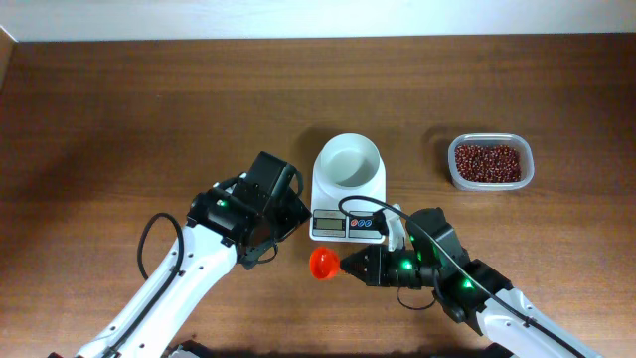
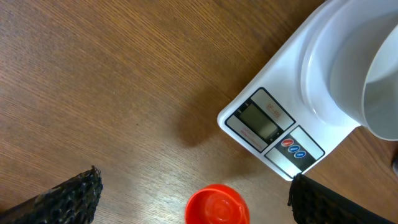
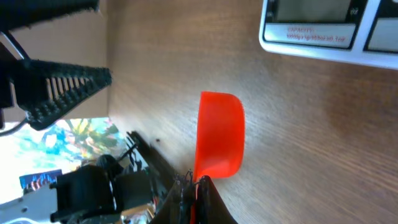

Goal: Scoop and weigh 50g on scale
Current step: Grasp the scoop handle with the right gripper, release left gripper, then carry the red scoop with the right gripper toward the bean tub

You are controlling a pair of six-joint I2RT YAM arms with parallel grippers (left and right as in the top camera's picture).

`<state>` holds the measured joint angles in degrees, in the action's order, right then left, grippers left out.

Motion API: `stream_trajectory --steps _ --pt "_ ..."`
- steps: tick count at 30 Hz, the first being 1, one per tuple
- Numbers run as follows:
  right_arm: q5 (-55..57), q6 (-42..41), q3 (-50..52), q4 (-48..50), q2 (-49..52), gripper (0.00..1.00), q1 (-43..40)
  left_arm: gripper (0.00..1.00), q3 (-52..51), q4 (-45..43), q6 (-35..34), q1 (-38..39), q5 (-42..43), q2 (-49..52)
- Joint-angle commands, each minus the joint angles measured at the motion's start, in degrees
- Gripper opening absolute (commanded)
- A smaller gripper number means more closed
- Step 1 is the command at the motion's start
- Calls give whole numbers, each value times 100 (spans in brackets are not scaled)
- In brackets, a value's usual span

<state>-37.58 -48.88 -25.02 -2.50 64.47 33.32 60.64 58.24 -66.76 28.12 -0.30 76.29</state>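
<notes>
The white scale (image 1: 320, 192) stands mid-table with an empty round white bowl (image 1: 348, 162) on it, its display (image 1: 330, 225) facing the front. The beans (image 1: 488, 162) fill a clear tub at the right. My right gripper (image 1: 350, 265) is shut on the handle of a red scoop (image 1: 322, 264), which hangs low over the wood just in front of the scale and looks empty. The right wrist view shows the scoop (image 3: 219, 134) beyond the shut gripper (image 3: 196, 186). My left gripper (image 1: 281, 227) is open left of the scale. Its fingers (image 2: 62, 199) are clear of the scoop (image 2: 217, 205).
The clear plastic tub (image 1: 452, 177) sits right of the scale, apart from it. A black cable (image 1: 373, 204) loops over the scale's front right corner. Bare wooden tabletop lies to the left and at the back.
</notes>
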Motion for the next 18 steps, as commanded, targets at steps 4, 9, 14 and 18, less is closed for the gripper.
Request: stream_trajectory --steps 4,9,14,18 --pt "-116 616 -70 -310 -37 4 28 99 11 15 111 -4 -107 26" --pt "-125 796 -72 -719 -101 4 -385 99 11 13 111 -4 -109 26" --pt "-302 1217 -72 -1453 -315 4 -1121 99 11 11 111 -4 -109 26" --pt "-341 1451 -72 -1875 -645 4 -1528 99 11 -26 109 -4 -127 26"
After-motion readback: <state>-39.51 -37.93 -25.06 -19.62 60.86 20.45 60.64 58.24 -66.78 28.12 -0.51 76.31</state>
